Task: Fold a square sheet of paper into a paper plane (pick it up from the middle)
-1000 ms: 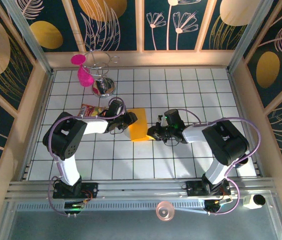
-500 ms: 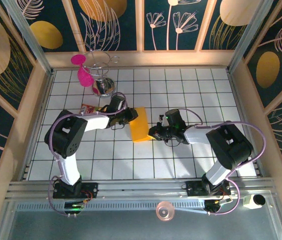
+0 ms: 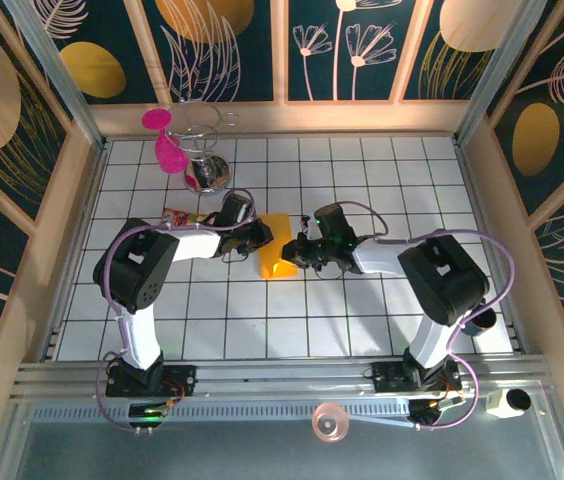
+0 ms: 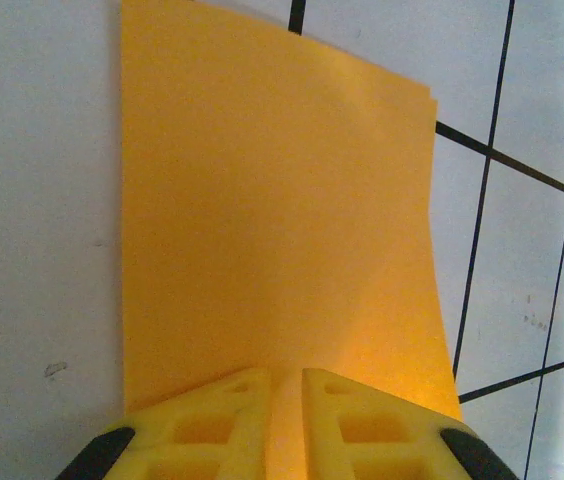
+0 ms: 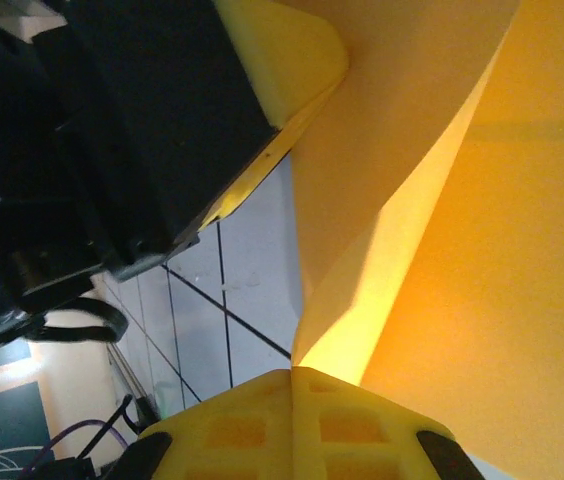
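So, left gripper [image 4: 274, 378]: part open, resting on the sheet [image 4: 262, 200]
right gripper [image 5: 292, 372]: clamped on opposite edge
risk: pulls might tear it

Bright, even light falls from overhead onto the white table [image 3: 292, 320], and the arms leave only faint, soft shadows. The top view is sharp, though the walls splay outward at the edges. In the wrist views the paper [image 4: 262, 220] glows warm, brightest along its fold, and the closest parts are slightly blurred.
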`<state>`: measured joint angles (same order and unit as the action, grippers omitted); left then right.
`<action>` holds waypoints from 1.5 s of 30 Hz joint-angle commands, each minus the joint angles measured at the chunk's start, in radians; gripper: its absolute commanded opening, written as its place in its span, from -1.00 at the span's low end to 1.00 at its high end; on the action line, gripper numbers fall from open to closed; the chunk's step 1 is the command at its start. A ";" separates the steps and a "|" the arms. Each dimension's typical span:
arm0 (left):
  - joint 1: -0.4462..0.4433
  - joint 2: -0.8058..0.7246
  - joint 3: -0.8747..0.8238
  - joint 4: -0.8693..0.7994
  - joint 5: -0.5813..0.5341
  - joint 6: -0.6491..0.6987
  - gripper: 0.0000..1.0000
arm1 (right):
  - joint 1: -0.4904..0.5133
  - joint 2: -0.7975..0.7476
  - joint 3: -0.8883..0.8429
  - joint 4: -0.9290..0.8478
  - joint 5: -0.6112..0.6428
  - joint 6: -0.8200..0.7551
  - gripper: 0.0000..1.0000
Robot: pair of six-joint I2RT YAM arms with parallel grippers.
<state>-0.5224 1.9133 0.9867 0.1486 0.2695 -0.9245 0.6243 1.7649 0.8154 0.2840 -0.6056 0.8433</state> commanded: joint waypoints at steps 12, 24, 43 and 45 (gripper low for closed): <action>0.005 -0.060 0.034 -0.067 -0.034 0.048 -0.76 | 0.015 0.087 0.078 0.016 -0.016 -0.024 -1.00; 0.042 -0.040 0.089 -0.144 -0.071 0.118 -0.68 | -0.032 -0.077 -0.064 -0.156 -0.004 -0.064 -1.00; 0.041 -0.020 -0.048 -0.038 0.037 0.062 -0.77 | -0.041 -0.133 -0.072 -0.174 -0.033 -0.093 -1.00; 0.040 -0.011 -0.047 -0.038 0.038 0.064 -0.78 | -0.024 -0.116 -0.047 -0.150 -0.051 -0.112 -1.00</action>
<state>-0.4786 1.8717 0.9405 0.0978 0.2882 -0.8501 0.5808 1.6398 0.7242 0.0921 -0.6167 0.7742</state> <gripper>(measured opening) 0.111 0.051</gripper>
